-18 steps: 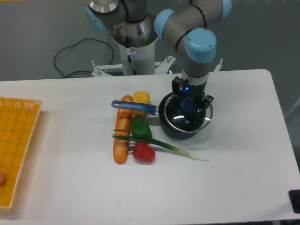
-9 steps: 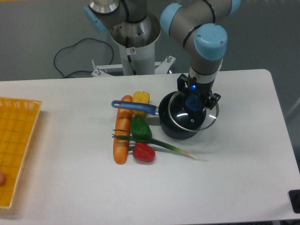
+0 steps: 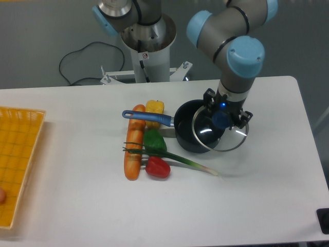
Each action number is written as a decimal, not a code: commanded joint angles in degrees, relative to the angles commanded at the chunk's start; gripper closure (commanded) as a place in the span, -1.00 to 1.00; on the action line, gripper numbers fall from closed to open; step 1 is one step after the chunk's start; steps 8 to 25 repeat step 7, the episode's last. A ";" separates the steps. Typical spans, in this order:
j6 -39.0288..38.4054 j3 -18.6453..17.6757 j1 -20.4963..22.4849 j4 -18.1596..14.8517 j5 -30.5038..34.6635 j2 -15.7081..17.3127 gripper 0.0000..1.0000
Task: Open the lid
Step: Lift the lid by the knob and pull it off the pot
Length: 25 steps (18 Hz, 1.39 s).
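The lid (image 3: 212, 138), a clear glass disc with a metal rim and a blue knob (image 3: 221, 120), hangs tilted above the right side of the dark saucepan (image 3: 187, 135). My gripper (image 3: 222, 119) is shut on the blue knob from above. About half of the lid overlaps the pot's opening and the rest juts out to the right over the table. The saucepan's blue handle (image 3: 145, 118) points left.
Left of the pot lie a baguette (image 3: 133, 149), a yellow pepper (image 3: 154, 107), a green pepper (image 3: 153, 140), a red pepper (image 3: 158, 168) and a spring onion (image 3: 185, 162). A yellow basket (image 3: 20, 154) sits at the table's left edge. The robot base (image 3: 146, 46) stands behind.
The gripper has lifted the lid off the pot and carried it to the right. The pot and vegetables have stayed in place.
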 joint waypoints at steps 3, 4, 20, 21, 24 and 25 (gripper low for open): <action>0.00 0.79 -0.09 0.00 0.00 -0.97 -0.25; 0.00 0.97 -0.09 -0.09 0.00 -1.14 -0.25; 0.00 1.06 0.09 -0.09 -0.09 -1.14 -0.25; 0.00 1.06 0.09 -0.09 -0.09 -1.14 -0.25; 0.00 1.06 0.09 -0.09 -0.09 -1.14 -0.25; 0.00 1.06 0.09 -0.09 -0.09 -1.14 -0.25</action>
